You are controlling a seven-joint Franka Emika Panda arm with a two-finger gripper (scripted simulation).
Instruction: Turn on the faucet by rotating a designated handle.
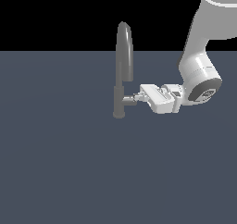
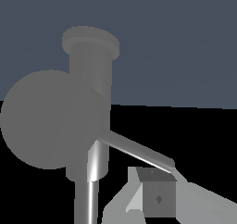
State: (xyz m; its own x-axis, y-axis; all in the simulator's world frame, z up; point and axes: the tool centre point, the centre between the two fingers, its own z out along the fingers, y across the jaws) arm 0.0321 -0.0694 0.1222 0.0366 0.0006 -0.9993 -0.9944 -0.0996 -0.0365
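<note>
On the flat grey-blue floor (image 1: 69, 172) of the exterior view stands the faucet (image 1: 123, 65), upright, its long axis vertical — a short base column below and a tall rounded spout rising into the black background. From that column the handle (image 1: 129, 99) juts sideways toward the exterior view's right, its long axis level. My gripper (image 1: 137, 97) comes in from that same side, my arm rising steeply behind it, and my fingertips reach the handle's outer end. Whether they pinch it or only sit beside it I cannot tell from here.

Seen from my wrist, the handle (image 2: 53, 119) faces me end-on, a big grey disc, so its axis points straight at the camera. The faucet's column (image 2: 91, 70) crosses behind it. A thin lever pin (image 2: 136, 151) slants away from the disc's edge toward my fingers (image 2: 157, 197), and its tip meets the corner of the dark fingertip pad — touching or very nearly. Only one finger shows clearly, so I cannot tell how my hand is set.
</note>
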